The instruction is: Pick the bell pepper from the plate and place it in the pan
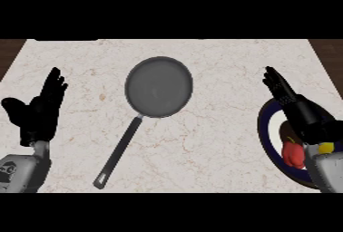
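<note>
One red bell pepper (292,153) lies on the single plate (268,136) at the right edge of the counter, toward the near side. The pepper is glossy and lumpy, with a dark stem end showing at its upper side; the right forearm covers part of it. The plate is round with a dark blue rim band and a pale centre, and much of it is hidden under the arm.

The right hand (295,106) is black and hangs above the plate's far part, fingers straight and held close together, tips pointing away toward the far edge of the counter. It holds nothing, and whether it touches the plate cannot be told. A small yellow patch (326,147) shows at the wrist, just beside the pepper, where the grey forearm begins.

One frying pan (159,87) rests near the middle of the counter, well apart from the plate. Its bowl is round, dark grey and matte, holding nothing, and its long thin black handle (120,152) runs down and to the left toward the near edge, ending in a small loop.

The left hand (40,108) shows at the left edge, open, fingers up and slightly spread, thumb out to the side.

The counter (214,149) is pale marble with faint brown veins. No writing can be read anywhere.
</note>
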Controlling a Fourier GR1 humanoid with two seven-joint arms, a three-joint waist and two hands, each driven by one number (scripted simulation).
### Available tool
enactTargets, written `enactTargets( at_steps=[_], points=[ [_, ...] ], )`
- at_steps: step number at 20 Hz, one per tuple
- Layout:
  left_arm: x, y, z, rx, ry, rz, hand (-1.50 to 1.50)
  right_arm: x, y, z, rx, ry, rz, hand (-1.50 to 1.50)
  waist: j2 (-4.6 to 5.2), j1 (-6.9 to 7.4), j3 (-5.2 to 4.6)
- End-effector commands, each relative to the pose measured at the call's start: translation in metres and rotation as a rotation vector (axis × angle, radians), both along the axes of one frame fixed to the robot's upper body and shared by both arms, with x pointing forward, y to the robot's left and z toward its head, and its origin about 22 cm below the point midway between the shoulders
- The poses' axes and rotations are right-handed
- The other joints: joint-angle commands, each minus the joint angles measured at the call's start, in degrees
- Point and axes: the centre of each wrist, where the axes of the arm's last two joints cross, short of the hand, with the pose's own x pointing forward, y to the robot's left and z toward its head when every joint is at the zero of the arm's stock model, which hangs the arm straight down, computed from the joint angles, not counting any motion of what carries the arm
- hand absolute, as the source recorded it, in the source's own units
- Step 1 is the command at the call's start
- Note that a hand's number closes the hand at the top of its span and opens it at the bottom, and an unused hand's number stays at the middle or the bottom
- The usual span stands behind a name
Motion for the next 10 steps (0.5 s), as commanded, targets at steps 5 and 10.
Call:
enactTargets(
  at_steps=[5,10],
  points=[
    [-0.023,0.056,-0.025,0.202,0.225,0.12,0.0,-0.004,-0.054,0.026,0.256,-0.11,-0.2,-1.5,-0.9,0.47,0.28],
    [-0.043,0.072,-0.042,0.157,0.307,0.194,0.0,-0.054,-0.135,-0.004,0.008,-0.074,-0.891,1.5,-1.2,-5.77,0.25]
  ],
)
